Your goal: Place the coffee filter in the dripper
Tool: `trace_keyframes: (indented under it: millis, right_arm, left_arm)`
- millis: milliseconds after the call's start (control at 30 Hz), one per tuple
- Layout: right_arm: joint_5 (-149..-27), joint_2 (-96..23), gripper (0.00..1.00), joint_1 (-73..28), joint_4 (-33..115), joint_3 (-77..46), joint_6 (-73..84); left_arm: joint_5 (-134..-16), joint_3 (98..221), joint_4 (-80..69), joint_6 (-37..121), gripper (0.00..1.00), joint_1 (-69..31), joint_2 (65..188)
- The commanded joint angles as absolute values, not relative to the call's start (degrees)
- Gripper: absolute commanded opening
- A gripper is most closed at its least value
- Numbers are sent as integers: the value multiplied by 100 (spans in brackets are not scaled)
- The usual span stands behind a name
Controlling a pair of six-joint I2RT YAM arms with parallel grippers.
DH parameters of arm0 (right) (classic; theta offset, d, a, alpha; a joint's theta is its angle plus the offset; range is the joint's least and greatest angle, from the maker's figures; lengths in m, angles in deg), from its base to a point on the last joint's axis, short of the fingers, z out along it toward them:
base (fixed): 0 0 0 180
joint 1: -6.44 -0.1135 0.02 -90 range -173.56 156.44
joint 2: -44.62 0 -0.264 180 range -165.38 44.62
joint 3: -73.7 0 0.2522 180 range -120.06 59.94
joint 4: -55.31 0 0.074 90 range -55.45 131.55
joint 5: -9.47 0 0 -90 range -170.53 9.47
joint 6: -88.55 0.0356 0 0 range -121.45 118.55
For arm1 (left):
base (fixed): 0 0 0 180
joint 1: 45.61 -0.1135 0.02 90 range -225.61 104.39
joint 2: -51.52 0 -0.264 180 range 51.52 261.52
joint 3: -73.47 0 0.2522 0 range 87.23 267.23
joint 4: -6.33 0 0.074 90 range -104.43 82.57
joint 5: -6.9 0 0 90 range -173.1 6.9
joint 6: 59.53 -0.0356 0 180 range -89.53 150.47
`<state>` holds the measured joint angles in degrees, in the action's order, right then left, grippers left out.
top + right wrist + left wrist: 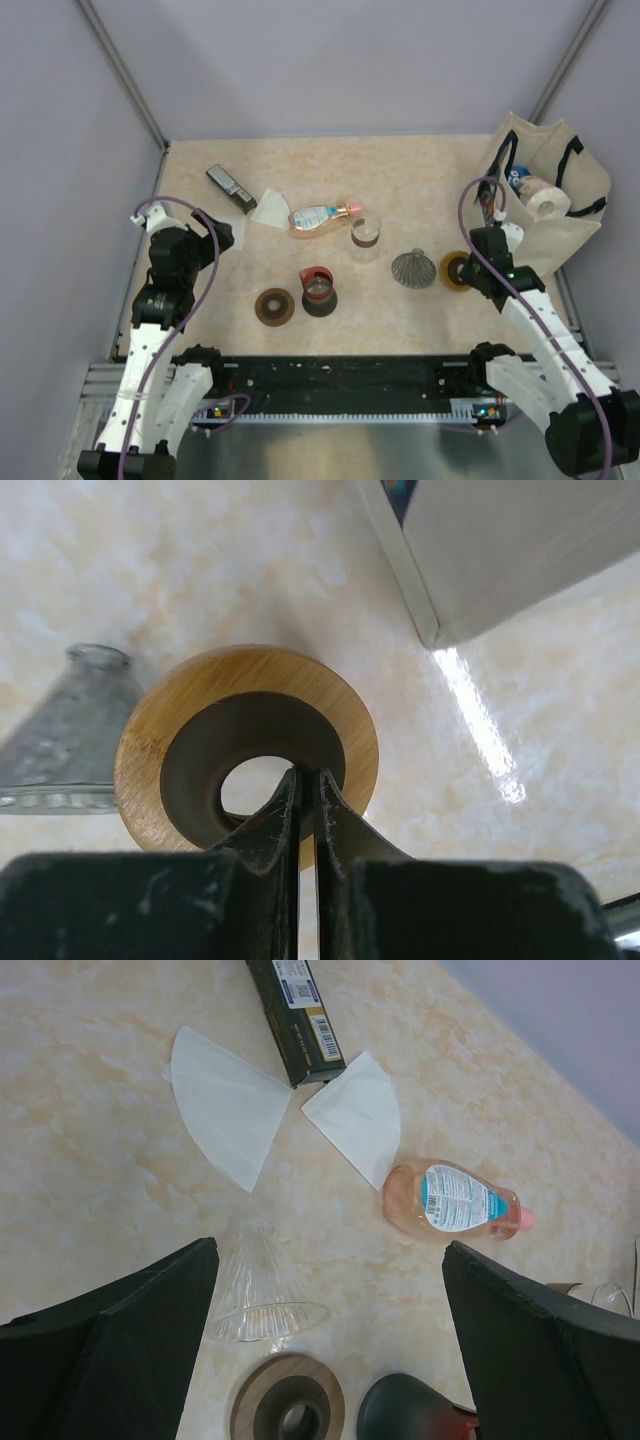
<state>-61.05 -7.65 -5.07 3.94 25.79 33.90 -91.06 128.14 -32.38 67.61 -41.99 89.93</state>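
In the left wrist view the dark box (296,1015) is cut off at the top edge, the wooden ring (287,1400) at the bottom. The bamboo ring (250,750) is partly hidden by the right gripper (308,776).

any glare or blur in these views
Right wrist: bright glare streak on the table beside the wooden ring; the right gripper is soft. Left wrist: the left gripper is dark and blurred, the paper filters sharp. Top external: even light, soft shadows.
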Motion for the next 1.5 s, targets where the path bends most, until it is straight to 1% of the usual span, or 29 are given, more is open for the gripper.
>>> trace_keyframes:
  millis: [0,67,133,167,267,367,433,533,600,633,667,767,833,933,1000,1067,1100,1233,1467]
  right_arm:
    - [-6039,-40,0,-534,331,1724,2905]
    - [-6469,172,0,-534,410,1486,2686]
    - [-7214,251,0,-534,612,1319,2379]
    - [-7810,252,0,-534,752,1266,2264]
    - [-10381,59,0,-543,1383,1230,2113]
    - [-12757,-248,0,-534,2437,1406,2586]
    - [-13516,-459,0,-552,2835,1468,2703]
    - [-14141,-627,0,-586,2880,1468,2772]
    - [-14380,-688,0,-709,2950,1476,2895]
    - [-14460,-697,0,-823,3012,1494,2913]
    - [-14582,-724,0,-920,3056,1494,2965]
    - [-14741,-811,0,-1280,3109,1468,3071]
    - [-14899,-847,0,-1526,3135,1450,3071]
    - [-14970,-961,0,-1869,3100,1415,3037]
    - [-14935,-1075,0,-2080,3030,1380,3010]
    - [-14882,-1189,0,-2186,2942,1327,2984]
    - [-14882,-1233,0,-2221,2916,1292,2966]
    - [-14882,-1383,0,-2300,2723,1178,2870]
    - [-14891,-1603,0,-2459,2266,1037,2544]
  left_arm:
    - [-8671,12898,-3046,6677,99,-4218,8949]
    - [-8390,12889,-2941,6650,99,-4218,8914]
    - [-7890,12846,-2774,6633,99,-4218,8861]
    - [-7618,12802,-2617,6624,99,-4218,8835]
    - [-6372,12539,-1827,6650,99,-4218,8791]
    - [-4650,12109,-371,7070,99,-4200,8887]
    - [-3612,11818,1201,7483,99,-4139,9053]
    - [-2783,11501,2681,7705,99,-3833,9256]
    - [-2746,11404,3193,7408,99,-3438,9318]
    - [-2764,11439,3177,7102,99,-3122,9344]
    - [-2807,11552,2890,6611,99,-2823,9379]
    - [-2869,12210,1223,4776,99,-1935,9607]
    - [-2852,12527,596,3982,99,-1583,9844]
    - [-2414,12853,584,3662,99,-1327,10196]
    - [-2298,13055,523,3496,98,-1134,10442]
    - [-2280,13301,155,3093,96,-897,10662]
    - [-2298,13415,-238,2656,96,-774,10758]
    - [-2456,13680,-1014,1748,90,-246,10996]
    - [-2728,13899,-1313,1211,86,290,11216]
